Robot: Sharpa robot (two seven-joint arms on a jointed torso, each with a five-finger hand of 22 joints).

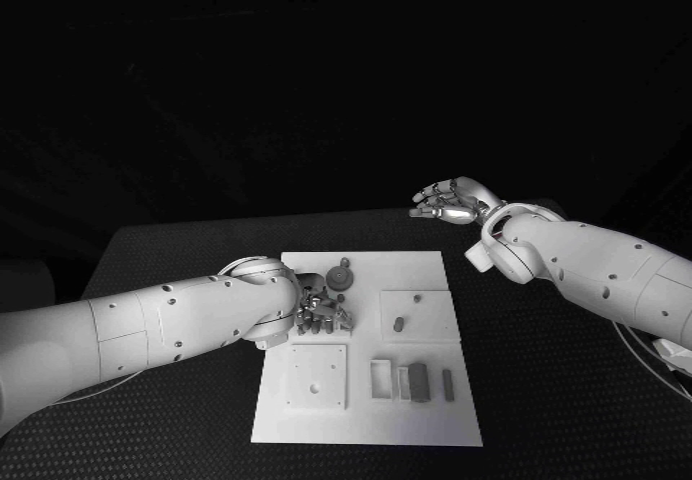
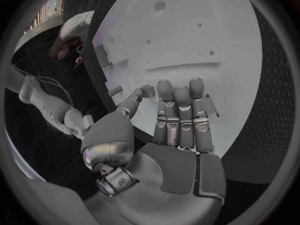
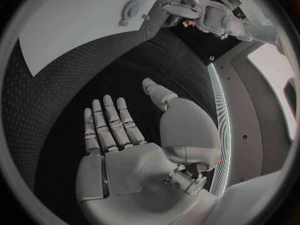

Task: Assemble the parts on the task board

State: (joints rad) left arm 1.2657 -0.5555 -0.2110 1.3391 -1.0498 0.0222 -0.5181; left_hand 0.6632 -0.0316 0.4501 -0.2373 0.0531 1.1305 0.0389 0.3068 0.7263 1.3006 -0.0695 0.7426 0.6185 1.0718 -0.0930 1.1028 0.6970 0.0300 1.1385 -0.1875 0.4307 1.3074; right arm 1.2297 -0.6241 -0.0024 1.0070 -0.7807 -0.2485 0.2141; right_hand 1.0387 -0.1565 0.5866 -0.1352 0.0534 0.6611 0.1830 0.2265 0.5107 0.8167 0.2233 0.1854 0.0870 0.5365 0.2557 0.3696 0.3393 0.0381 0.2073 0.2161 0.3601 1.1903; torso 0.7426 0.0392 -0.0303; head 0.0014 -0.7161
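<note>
The white task board (image 1: 433, 270) lies in the middle of the table. My left hand (image 1: 320, 312) hovers low over its left side, fingers stretched out side by side with the thumb apart and nothing in it (image 2: 178, 117). Round grey gear-like parts (image 1: 342, 275) sit just beyond that hand. A small grey peg (image 1: 398, 323) lies on a raised square plate (image 1: 426, 330). Oblong grey parts (image 1: 418, 381) lie near the board's front right. My right hand (image 1: 454, 203) is raised past the board's far right corner, palm flat and empty (image 3: 119, 135).
A second square plate (image 1: 317, 390) with a small hole lies at the board's front left, and a white frame (image 1: 381, 379) sits beside the oblong parts. Black table (image 1: 562, 400) surrounds the board. The board's corner (image 3: 75, 30) lies beyond my right hand's fingers.
</note>
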